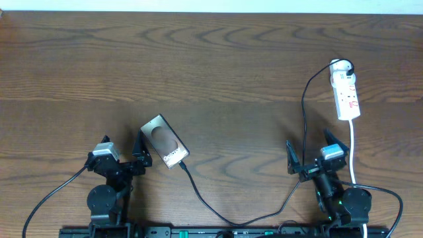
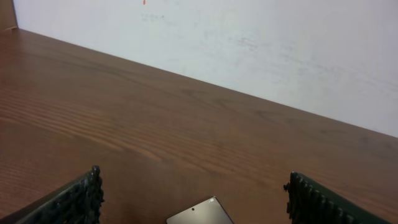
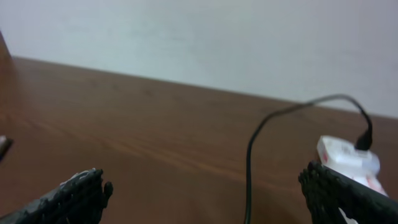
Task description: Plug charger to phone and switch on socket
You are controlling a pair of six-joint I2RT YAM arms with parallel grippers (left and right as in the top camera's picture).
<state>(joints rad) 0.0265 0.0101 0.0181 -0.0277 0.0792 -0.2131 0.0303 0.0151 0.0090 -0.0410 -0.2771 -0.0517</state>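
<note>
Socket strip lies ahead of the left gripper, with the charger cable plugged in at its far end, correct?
No: the socket strip lies ahead of the right gripper, not the left; the overhead view shows it. The charger cable is plugged in at its far end.

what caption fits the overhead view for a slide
Left gripper and right gripper open; charger runs from socket to phone on the table
</note>
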